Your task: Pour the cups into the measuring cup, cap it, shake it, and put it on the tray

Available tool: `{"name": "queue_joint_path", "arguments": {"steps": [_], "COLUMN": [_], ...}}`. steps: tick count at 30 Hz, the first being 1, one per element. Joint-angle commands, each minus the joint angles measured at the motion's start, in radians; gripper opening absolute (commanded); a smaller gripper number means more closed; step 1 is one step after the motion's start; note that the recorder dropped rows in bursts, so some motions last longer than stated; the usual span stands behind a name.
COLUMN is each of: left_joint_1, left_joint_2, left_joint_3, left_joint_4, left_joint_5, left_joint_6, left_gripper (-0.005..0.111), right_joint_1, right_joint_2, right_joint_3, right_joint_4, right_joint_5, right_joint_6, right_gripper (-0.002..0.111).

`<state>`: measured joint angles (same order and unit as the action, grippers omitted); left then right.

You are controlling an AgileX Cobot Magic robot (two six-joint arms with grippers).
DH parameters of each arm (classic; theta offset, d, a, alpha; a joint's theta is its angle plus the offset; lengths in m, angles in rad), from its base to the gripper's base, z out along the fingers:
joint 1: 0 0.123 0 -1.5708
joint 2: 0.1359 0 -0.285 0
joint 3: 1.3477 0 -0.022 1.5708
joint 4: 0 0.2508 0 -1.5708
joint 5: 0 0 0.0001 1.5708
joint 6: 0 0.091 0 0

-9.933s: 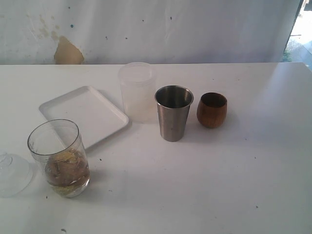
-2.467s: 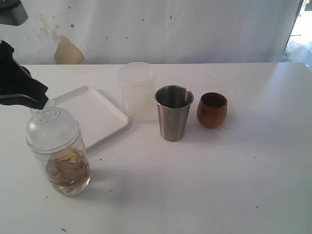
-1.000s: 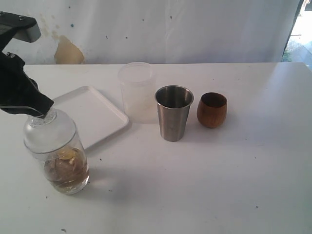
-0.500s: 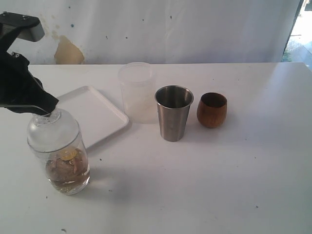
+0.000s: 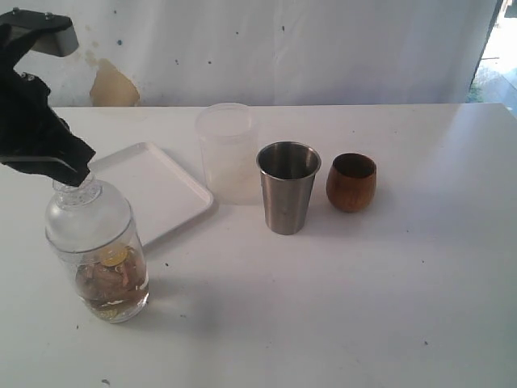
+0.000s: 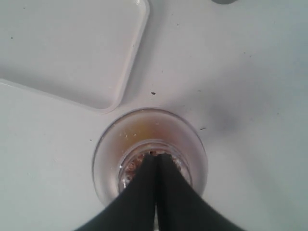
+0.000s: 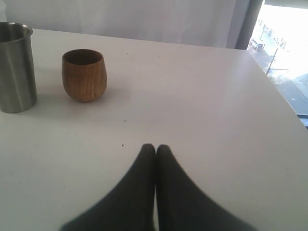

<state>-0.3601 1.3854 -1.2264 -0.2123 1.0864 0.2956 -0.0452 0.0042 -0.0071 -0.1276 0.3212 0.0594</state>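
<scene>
Some seconds ago the measuring cup (image 5: 101, 271) was open, with its cap lying on the surface (image 5: 339, 307) to its left. Now the cap (image 5: 87, 217) is seated on it. Over the last second the capped cup has been rocked and nudged slightly sideways under the left tool (image 5: 71, 175). The contents have been stirred, and a yellow piece is now seen higher in the liquid. Pouring and capping can thus be judged done, and shaking appears to be just under way. Placing on the tray (image 5: 153, 194) is not yet done.

The left tool's fingers are pressed together, their tips at the knob on top of the cap. Whether any part of the knob is pinched between them cannot be told. The right tool (image 7: 155, 147) is likewise closed, on nothing, above bare surface near the wooden cup (image 5: 351, 184).

The measuring cup is found upright at the near left of the surface, close to the tray's near edge but apart from it. It is clear, with a rounded base and a domed clear cap. Its lower part is filled with brownish liquid and pale bits. The tumbler (image 5: 287, 194) and the wooden cup are seen standing to the right.
</scene>
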Motion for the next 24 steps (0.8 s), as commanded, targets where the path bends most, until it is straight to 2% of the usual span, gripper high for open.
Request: {"name": "queue_joint_path", "arguments": {"steps": [1, 11, 24], "left_joint_1": [-0.003, -0.003, -0.003], "left_joint_2": [-0.001, -0.001, -0.001], "left_joint_3": [-0.057, -0.113, -0.110], "left_joint_4": [-0.025, 0.031, 0.040], "left_joint_5": [0.014, 0.135, 0.135], "left_joint_6": [-0.004, -0.009, -0.011], "left_gripper": [0.000, 0.000, 0.000], "right_joint_1": [0.004, 0.004, 0.004], "right_joint_2": [-0.004, -0.004, -0.004], "right_joint_3": [0.007, 0.007, 0.007], "right_joint_4": [0.000, 0.000, 0.000], "right_joint_5": [-0.008, -0.008, -0.008], "right_joint_6": [0.001, 0.001, 0.001], "right_gripper": [0.000, 0.000, 0.000]}}
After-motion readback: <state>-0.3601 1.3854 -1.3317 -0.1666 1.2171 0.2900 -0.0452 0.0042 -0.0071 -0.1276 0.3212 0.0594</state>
